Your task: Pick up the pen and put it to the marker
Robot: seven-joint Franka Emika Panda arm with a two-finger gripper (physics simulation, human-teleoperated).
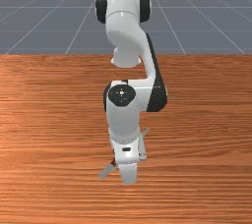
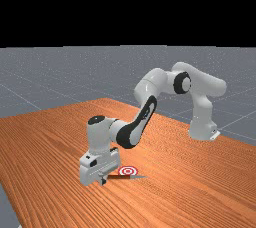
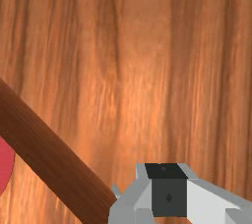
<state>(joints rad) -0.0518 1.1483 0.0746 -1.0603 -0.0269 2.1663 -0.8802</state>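
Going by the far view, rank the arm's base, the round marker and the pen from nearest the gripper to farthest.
1. Pen: brown end beside the gripper.
2. Marker: just behind the pen.
3. Arm's base: well off, toward the far view's right.

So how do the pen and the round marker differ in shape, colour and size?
The pen is a straight, slender stick, while the marker is a flat disc. The pen has a brown shaft and a grey pointed end; the marker has red and white rings. In the far view, the pen looks longer than the marker is wide. Both are two-coloured.
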